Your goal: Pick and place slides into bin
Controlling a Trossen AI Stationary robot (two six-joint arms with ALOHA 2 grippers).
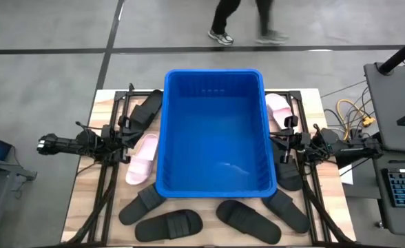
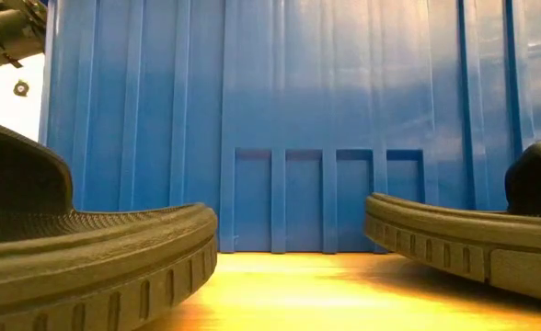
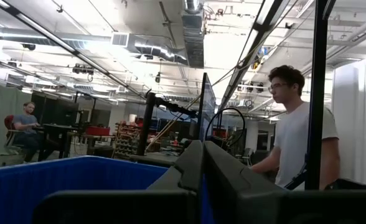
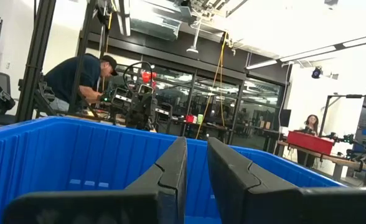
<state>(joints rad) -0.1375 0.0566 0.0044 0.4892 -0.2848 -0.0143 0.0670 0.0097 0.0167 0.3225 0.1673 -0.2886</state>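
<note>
High view: blue bin (image 1: 215, 131) mid-counter (image 1: 102, 103), ringed by black slides (image 1: 168, 224) and pink slides (image 1: 142, 158). Left gripper (image 1: 130, 138) and right gripper (image 1: 290, 142) flanking the bin. Wrist views: left jaws together; right jaws slightly apart, gripping nothing.

You had a pale wooden table (image 1: 209, 227) carrying everything. The blue bin (image 1: 215, 186) stood at its middle. On the left lay a black slide (image 1: 144, 110) by the bin's far corner and a pink slide (image 1: 141, 158) just beside the bin wall. Along the near edge lay four black slides (image 1: 168, 224). On the right, a pink slide (image 1: 279, 109) lay beside the bin.
</note>
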